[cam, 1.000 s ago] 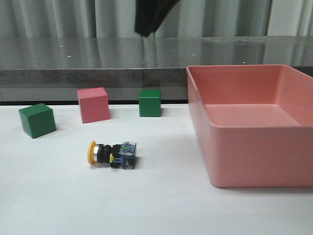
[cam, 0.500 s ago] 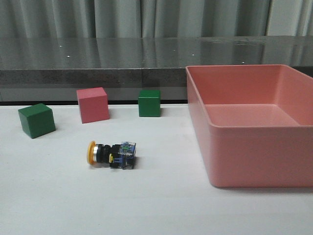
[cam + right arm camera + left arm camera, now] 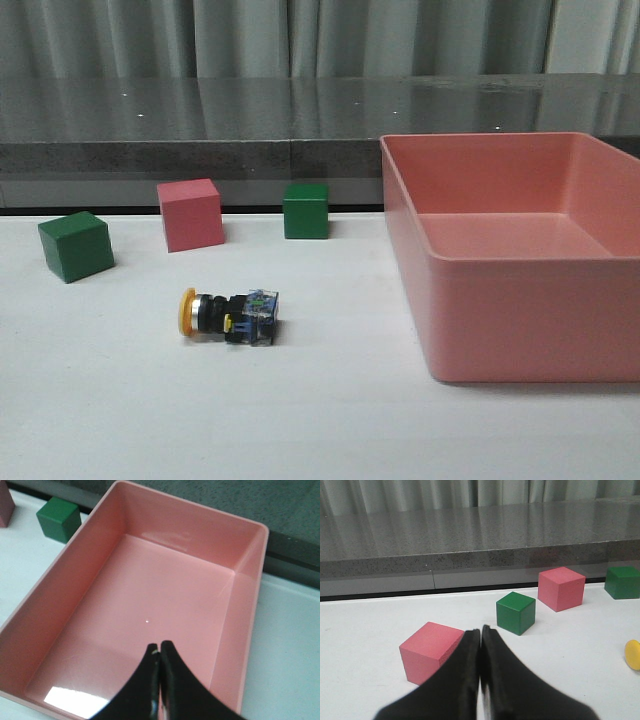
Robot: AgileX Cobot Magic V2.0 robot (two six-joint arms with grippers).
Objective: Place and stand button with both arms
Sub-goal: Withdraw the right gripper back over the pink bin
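The button [image 3: 229, 314] lies on its side on the white table, yellow cap to the left, clear blue base to the right. In the left wrist view only its yellow cap [image 3: 633, 654] shows at the edge. Neither arm shows in the front view. My left gripper [image 3: 480, 629] is shut and empty, held above the table, higher than the cubes [image 3: 431, 650], well apart from the button. My right gripper [image 3: 159, 645] is shut and empty, held above the inside of the pink bin [image 3: 60, 564].
The pink bin [image 3: 405, 220] fills the right side of the table. A green cube [image 3: 75, 245], a pink cube [image 3: 190, 213] and a second green cube [image 3: 305, 210] stand behind the button. A dark grey ledge [image 3: 200, 150] runs along the back.
A dark arm part that hung at the top of the front view earlier has gone out of view. The button and cubes have not moved.
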